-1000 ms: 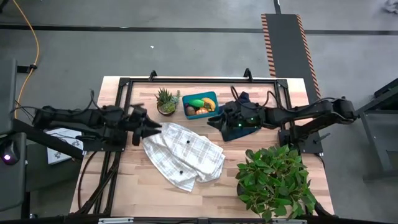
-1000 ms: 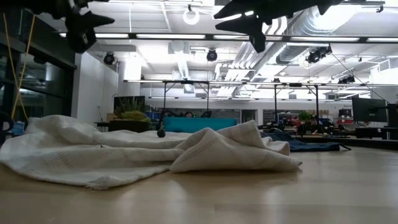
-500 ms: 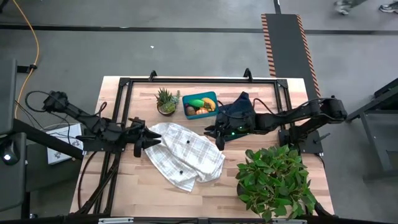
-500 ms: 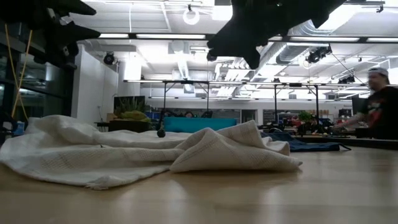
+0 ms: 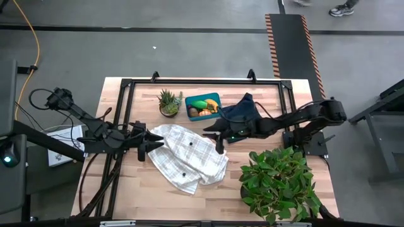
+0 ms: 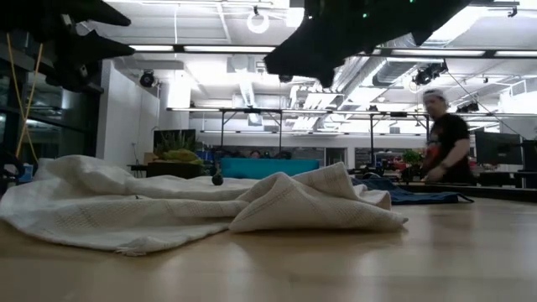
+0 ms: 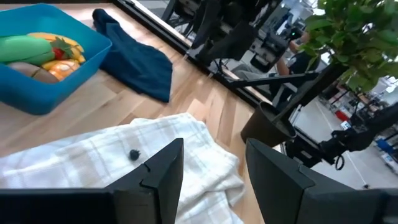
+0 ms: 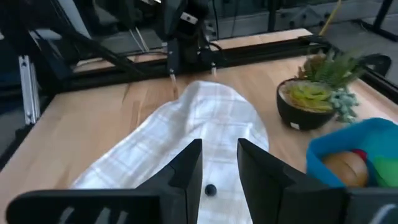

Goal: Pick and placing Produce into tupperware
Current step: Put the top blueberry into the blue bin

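the small teal-blue rectangular plastic tupperware (image 5: 203, 106) is seen at the far edge of the wooden surface (image 5: 139, 183), just beyond the rumpled white checked cloth (image 5: 188, 156), and most of the toy produce (image 5: 203, 107) is already held in it. two tiny dark berries (image 5: 190, 144) are left lying on the cloth. the left gripper (image 5: 142, 142) hangs at the cloth's left edge, its fingers (image 7: 163, 177) held apart and empty. the right gripper (image 5: 218, 142) is poised over the cloth's right edge, fingers narrowly parted, nothing held.

a berry is judged likely to roll off, or sink into a fold, if the soft cloth is pinched along with it. both arms being close over the cloth, a clash is possible.

the second berry (image 5: 183, 174) is barely made out. in the low view one berry is seen on top of the cloth.
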